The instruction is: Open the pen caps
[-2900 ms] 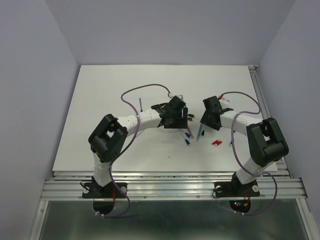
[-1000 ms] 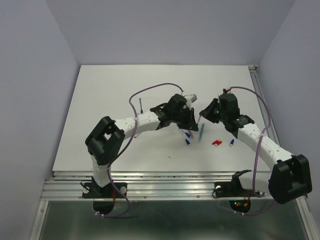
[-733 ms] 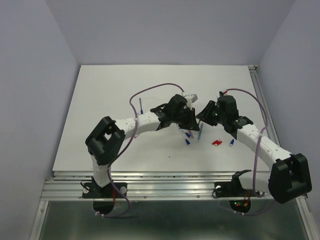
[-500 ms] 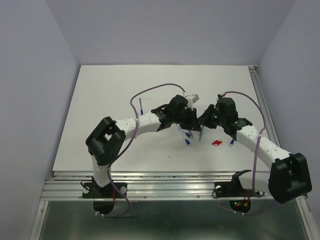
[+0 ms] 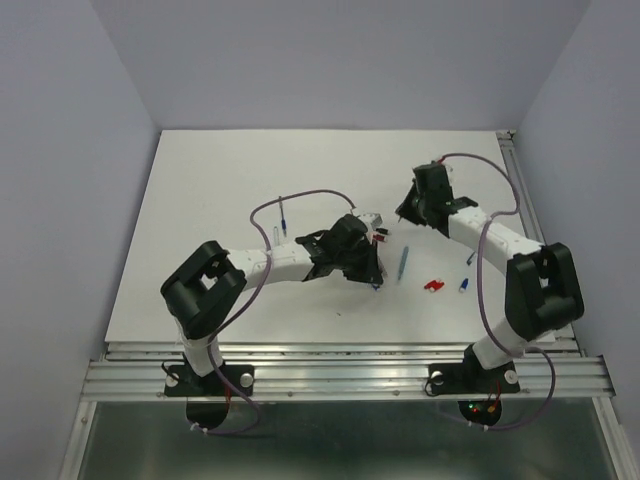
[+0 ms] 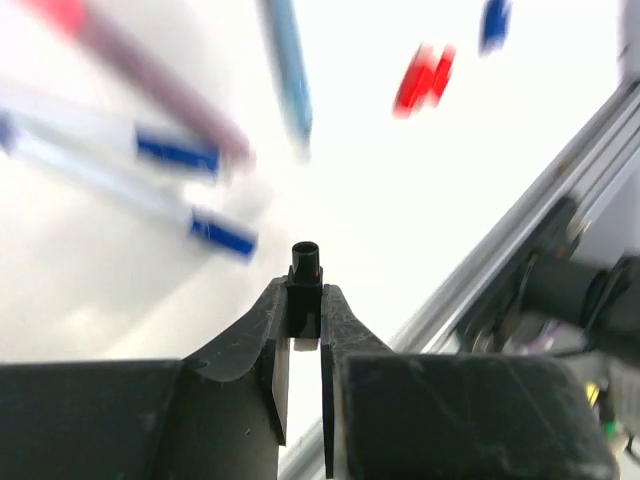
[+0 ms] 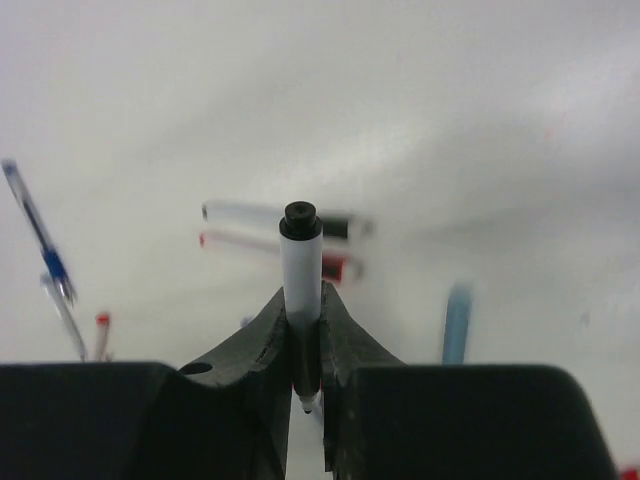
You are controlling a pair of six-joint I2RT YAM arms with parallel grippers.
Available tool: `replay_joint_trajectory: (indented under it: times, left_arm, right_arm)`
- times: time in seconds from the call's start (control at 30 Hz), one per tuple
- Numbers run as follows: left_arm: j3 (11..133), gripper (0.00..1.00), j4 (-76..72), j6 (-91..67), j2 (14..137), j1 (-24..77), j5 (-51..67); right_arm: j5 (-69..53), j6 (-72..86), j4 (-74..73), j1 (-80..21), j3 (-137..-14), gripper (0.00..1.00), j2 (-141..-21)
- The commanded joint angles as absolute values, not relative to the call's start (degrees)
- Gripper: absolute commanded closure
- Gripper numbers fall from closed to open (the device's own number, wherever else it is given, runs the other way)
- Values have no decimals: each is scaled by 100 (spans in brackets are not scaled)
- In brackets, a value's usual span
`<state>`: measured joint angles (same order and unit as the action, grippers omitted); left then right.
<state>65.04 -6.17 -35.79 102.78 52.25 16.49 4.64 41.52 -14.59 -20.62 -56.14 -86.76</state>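
Overhead, a white tabletop [image 5: 220, 190] fills the scene, with two robot arms bolted at its near edge.

- **Left arm:** The left arm [image 5: 270, 258] stretches low and forward, bending towards the middle of the tabletop.
- **Right arm:** The right arm [image 5: 490, 235] rises to a raised elbow at the right, then reaches further back and inward. Its wrist sits behind and to the right of the left arm's wrist, and the two are apart.
- **Left end effector:** The left end effector [image 6: 305, 300] is clenched on a tiny dark cap [image 6: 305, 268]. The cap is pinched upright between the fingertips, with its open mouth poking out beyond them, above the tabletop.
- **Right end effector:** The right end effector [image 7: 305, 315] is clenched on a white pen barrel [image 7: 300, 275]. The barrel stands out past the fingertips and ends in a dark ring.
- **On the tabletop:** A blue pen [image 5: 402, 262] lies between the two end effectors. Two pale pens with blue ends [image 6: 222, 232] lie just beside the left end effector, blurred in its wrist view. Further right, red caps [image 5: 433, 285] lie loose, with a single blue cap [image 5: 464, 286] near them.
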Motion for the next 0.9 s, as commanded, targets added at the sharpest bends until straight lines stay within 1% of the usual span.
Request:
replay_joint_trajectory:
  times: [0.0,0.07,0.17,0.27,0.3,0.33,0.43,0.47,0.53,0.7,0.87]
  left_arm:
    - [5898,100,-9,-3612,9660,5712,1934]
    - [5670,100,-17,-3673,9581,5818,1925]
    - [5572,100,-35,-3718,9343,5862,1706]
    - [5765,100,-35,-3604,9211,5862,1407]
    - [5861,100,-9,-3569,9281,5862,1337]
    - [6123,100,-9,-3542,9351,5854,1188]
    - [6643,100,359,-3498,9842,5862,828]
    - [7001,100,404,-3489,10000,5862,722]
    - [7494,100,422,-3463,10449,5862,913]
    - [8225,100,360,-3402,11108,5967,1020]
    - [8824,100,387,-3340,11601,6064,1142]
  right_arm:
    - [2162,3876,-993,-1460,-7099,99,-9305]
    - [2206,3789,-1019,-1406,-7547,99,-9448]
    - [2136,3648,-1020,-1345,-7682,99,-9414]
    - [1969,3612,-958,-1345,-7375,99,-9064]
    - [1951,3612,-958,-1336,-7096,99,-8914]
    - [1995,3612,-958,-1327,-6936,99,-8782]
    - [2276,3682,-1046,-1336,-6277,99,-8088]
    - [2346,3735,-1072,-1327,-6075,99,-7886]
    - [2591,3823,-1238,-1292,-5671,99,-7350]
    - [2927,4078,-1617,-1248,-5204,99,-6261]
    - [2944,4175,-1635,-1239,-4861,96,-5652]
